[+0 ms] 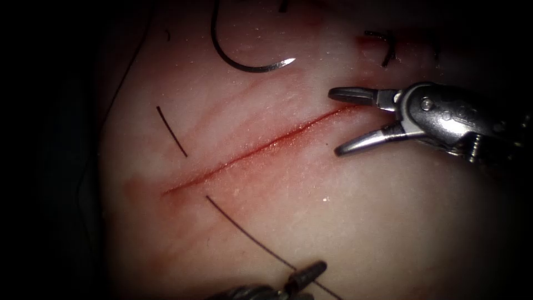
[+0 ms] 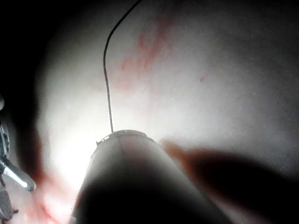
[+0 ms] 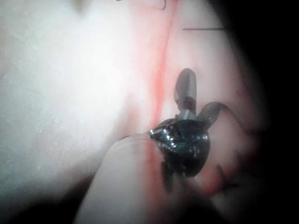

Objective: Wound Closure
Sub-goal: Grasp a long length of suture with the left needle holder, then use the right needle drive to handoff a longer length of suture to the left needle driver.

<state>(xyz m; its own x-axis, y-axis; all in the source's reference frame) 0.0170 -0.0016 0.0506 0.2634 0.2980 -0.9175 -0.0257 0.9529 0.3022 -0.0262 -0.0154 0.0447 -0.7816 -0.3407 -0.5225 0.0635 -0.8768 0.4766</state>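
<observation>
left tool (image 1: 302,276) comes in at the near edge of the endoscope view, its jaws together on the thread (image 1: 244,229). that strand climbs up and left from the tip and goes into the tissue (image 1: 388,222) just on the near side of the cut (image 1: 255,151). across the cut a short run of thread (image 1: 171,131) comes out again, so the strand crosses under the wound near its left end. further up, the needle (image 1: 239,58) lies loose on the tissue on the far side of the cut, held by neither tool, its bright point toward the right. right tool (image 1: 347,122) hovers at the right end of the cut, jaws spread wide and holding nothing. at top right sit dark cut ends of thread (image 1: 388,53). by the look of it the needle is thin, stiff and slippery, best gripped on the body back from the point; the thread is limp and fine; the tissue looks soft and yielding.
</observation>
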